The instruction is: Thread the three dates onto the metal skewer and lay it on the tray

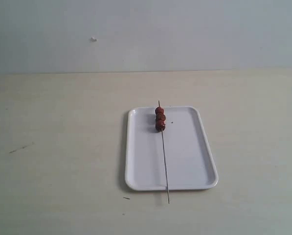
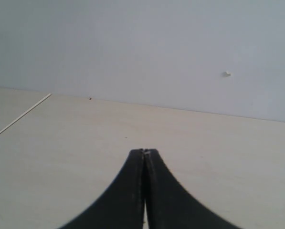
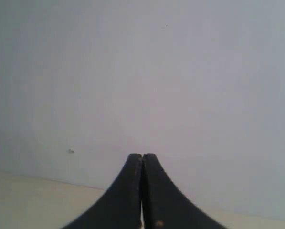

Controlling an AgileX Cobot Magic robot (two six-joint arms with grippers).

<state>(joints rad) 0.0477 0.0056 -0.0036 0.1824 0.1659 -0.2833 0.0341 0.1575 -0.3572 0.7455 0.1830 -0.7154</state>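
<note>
Three dates (image 1: 160,118) sit threaded at the far end of the skewer (image 1: 164,159), which lies lengthwise on the tray (image 1: 194,161), its near tip past the near rim. Left wrist view: left claw (image 2: 145,152) pressed together above the table (image 2: 61,157). Right wrist view: right claw (image 3: 142,156) pressed together, facing the wall (image 3: 180,71).

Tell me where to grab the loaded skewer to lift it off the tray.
Probably the metal skewer by its bare near end, which overhangs the tray rim, leaving room beneath. Come from the near side, closing across the rod; the three dates crowd the far end.
</note>
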